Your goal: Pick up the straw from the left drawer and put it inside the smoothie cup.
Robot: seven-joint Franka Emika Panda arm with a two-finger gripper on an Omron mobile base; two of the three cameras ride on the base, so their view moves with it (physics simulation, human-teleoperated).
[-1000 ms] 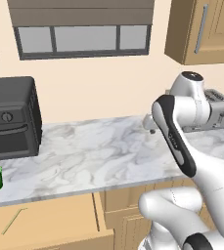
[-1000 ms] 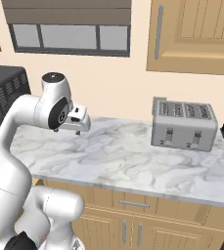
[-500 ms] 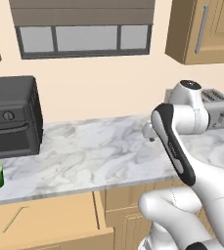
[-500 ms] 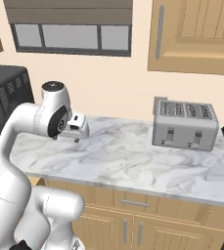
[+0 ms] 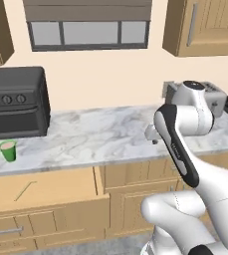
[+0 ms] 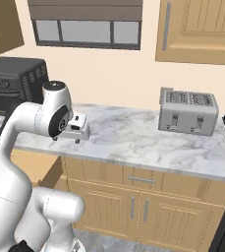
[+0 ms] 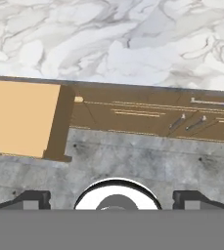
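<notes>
In the left drawer (image 5: 46, 191), pulled out under the table (image 5: 100, 139), the straw (image 5: 25, 191) lies flat and slanted on the drawer floor, nothing near it. Smoothie cup (image 5: 8, 150) stands on the table's left end, just in front of the black toaster oven (image 5: 16, 102). End effector (image 6: 79, 129) hovers above the floor, in front of the table's front edge, well right of the drawer, fingers (image 7: 33, 199) spread wide, holding nothing. Straw looks very light, thin, stiff, probably slick and prone to roll or tip; best pinched near the middle, across its width. Drawer is shallow with a raised front and right side wall, so descend from above, clear of the table overhang. Plenty of open table between toaster oven and silver toaster (image 6: 187, 110); the cup mouth is narrow.
</notes>
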